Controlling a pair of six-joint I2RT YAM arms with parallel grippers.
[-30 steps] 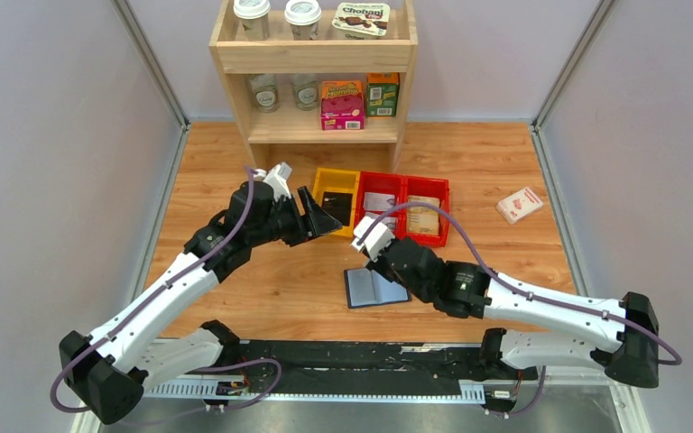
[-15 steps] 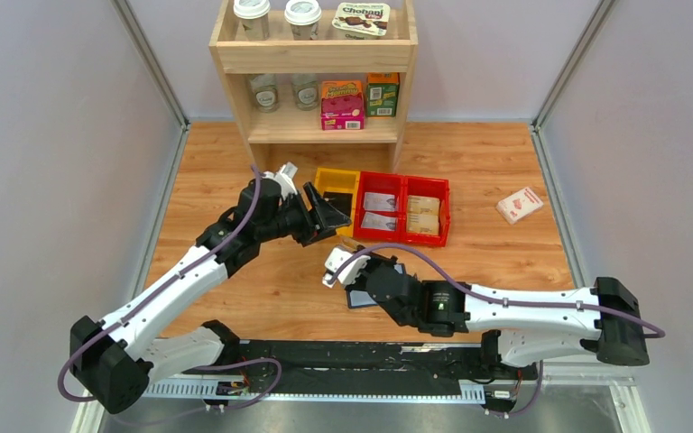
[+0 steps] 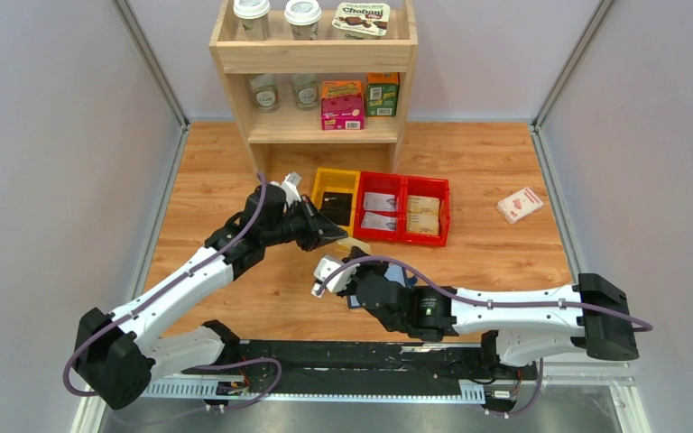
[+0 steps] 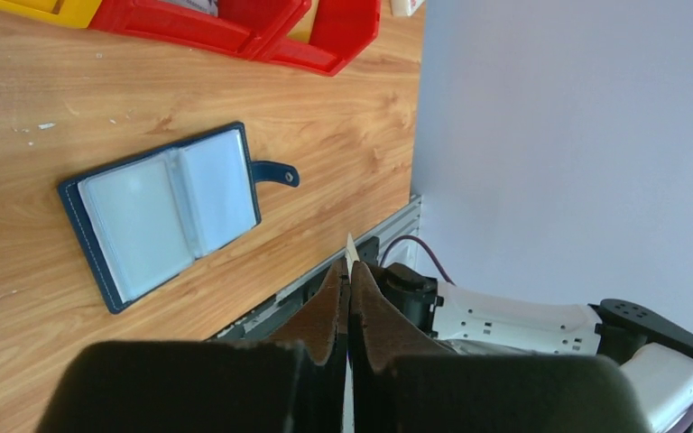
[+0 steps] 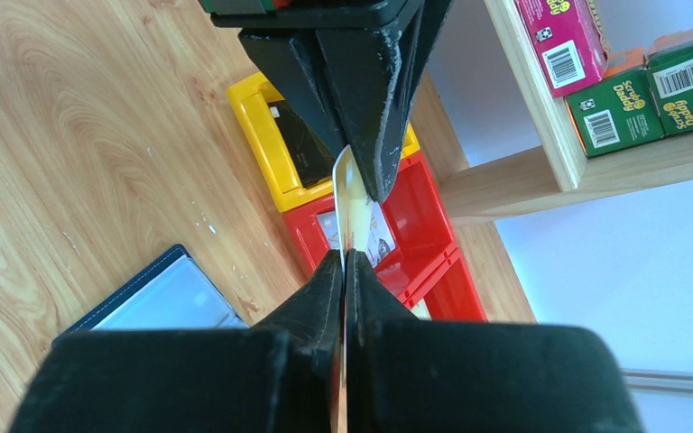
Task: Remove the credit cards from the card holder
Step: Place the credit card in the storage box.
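we see two arms meet over the table point(image 3: 235, 180); the left gripper point(image 3: 336, 236) and the right gripper point(image 3: 350, 263) each pinch one end of the same pale card point(image 3: 355, 247); the card is up in the air between them, not on the wood.

from the right wrist, the right gripper point(image 5: 344, 257) has its jaws squeezed together on the thin card point(image 5: 350, 203), which we see edge on; the left gripper point(image 5: 374, 185) comes down from above and bites the far end of it.

from the left wrist, the left gripper point(image 4: 349, 271) is clamped too, with a sliver of the card point(image 4: 349, 248) poking out past its tips.

the holder point(image 4: 167, 212) lies open and flat on the table, below the grippers, with its snap tab sticking out to one side; its clear sleeves look pale blue; from above, the right arm hides most of the holder point(image 3: 395, 271).

just beyond it sit a yellow bin point(image 3: 336, 171) and a red bin point(image 3: 403, 178), side by side and touching; a dark card point(image 3: 332, 206) lies in the yellow bin; the red bin has some light cards in it; a shelf point(image 3: 316, 59) stands at the back.
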